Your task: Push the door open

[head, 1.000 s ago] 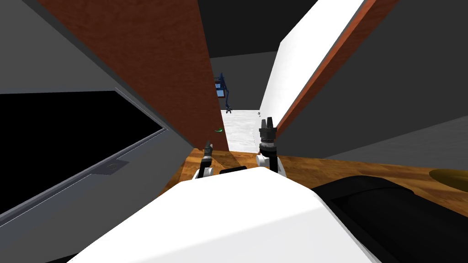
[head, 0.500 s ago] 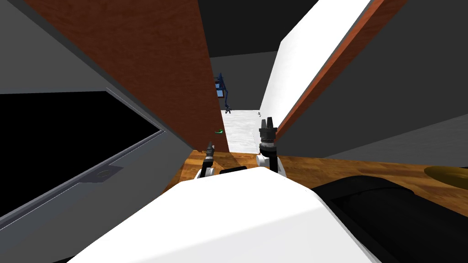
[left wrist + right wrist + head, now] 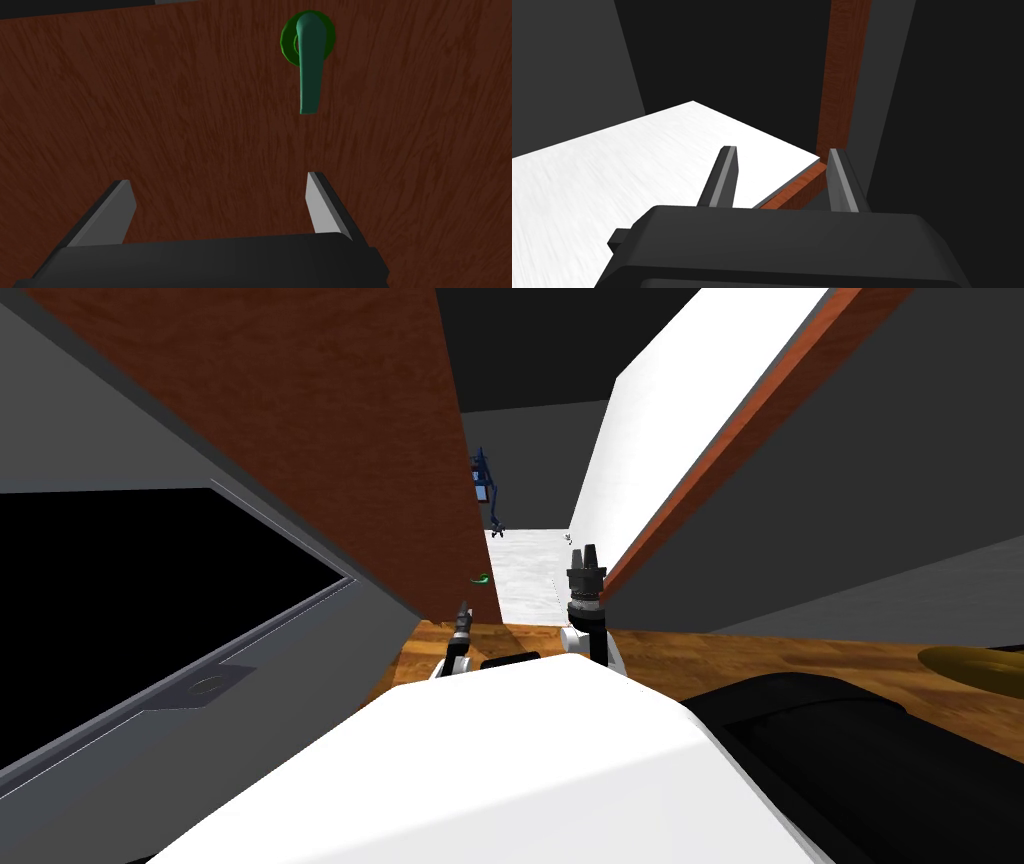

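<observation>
Left pincer (image 3: 218, 179) is standing wide open and is holding nothing. It is pointing right at the brown door (image 3: 165, 100) and is very close to it, but I cannot tell if it is touching. The door is standing on my left side, part way open, with a gap beside it. A green handle (image 3: 310, 70) is sitting on the door, just past one finger of the pincer, and its lever is pointing toward that finger. Through the gap a white floor (image 3: 525, 573) is showing. Right pincer (image 3: 782, 150) is hanging at the right side of the gap. It is partly open, is holding nothing, and is pointing at the brown door frame (image 3: 839, 75). I think the door is stiff, flat and a bit heavy, and is turning on hinges. No grabbing is needed. I think pushing flat on the wood near the handle, far from the hinges, is the easiest way to swing it.
</observation>
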Robot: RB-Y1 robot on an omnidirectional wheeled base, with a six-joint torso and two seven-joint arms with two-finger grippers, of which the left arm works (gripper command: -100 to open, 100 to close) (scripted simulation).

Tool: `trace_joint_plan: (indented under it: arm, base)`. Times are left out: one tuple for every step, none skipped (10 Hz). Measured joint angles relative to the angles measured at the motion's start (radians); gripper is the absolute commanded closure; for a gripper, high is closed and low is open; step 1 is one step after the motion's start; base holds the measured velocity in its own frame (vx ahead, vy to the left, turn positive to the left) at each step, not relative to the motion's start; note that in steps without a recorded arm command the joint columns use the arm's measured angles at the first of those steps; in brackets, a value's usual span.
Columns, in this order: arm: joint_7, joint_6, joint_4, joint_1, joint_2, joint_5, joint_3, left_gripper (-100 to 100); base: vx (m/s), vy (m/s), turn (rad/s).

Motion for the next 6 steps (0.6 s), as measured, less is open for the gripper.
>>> trace_joint_plan:
  arm:
    - [0.002,-0.007,0.030,-0.012,-0.005,0.000,-0.002,-100]
    - [0.006,-0.015,0.060,-0.024,-0.004,0.002,-0.004,-100]
    - [0.010,-0.023,0.092,-0.039,-0.006,0.003,-0.005,-100]
    - [0.012,-0.028,0.107,-0.039,-0.010,0.002,-0.010,-100]
    - [0.014,-0.031,0.126,-0.046,-0.013,0.003,-0.012,-100]
    - [0.016,-0.038,0.152,-0.055,-0.015,0.003,-0.014,-100]
  base:
    - [0.084,0.041,-0.044]
    - [0.073,0.057,-0.039]
    - [0.075,0.053,-0.041]
    - [0.078,0.051,-0.036]
    - [0.072,0.051,-0.041]
    - [0.083,0.052,-0.038]
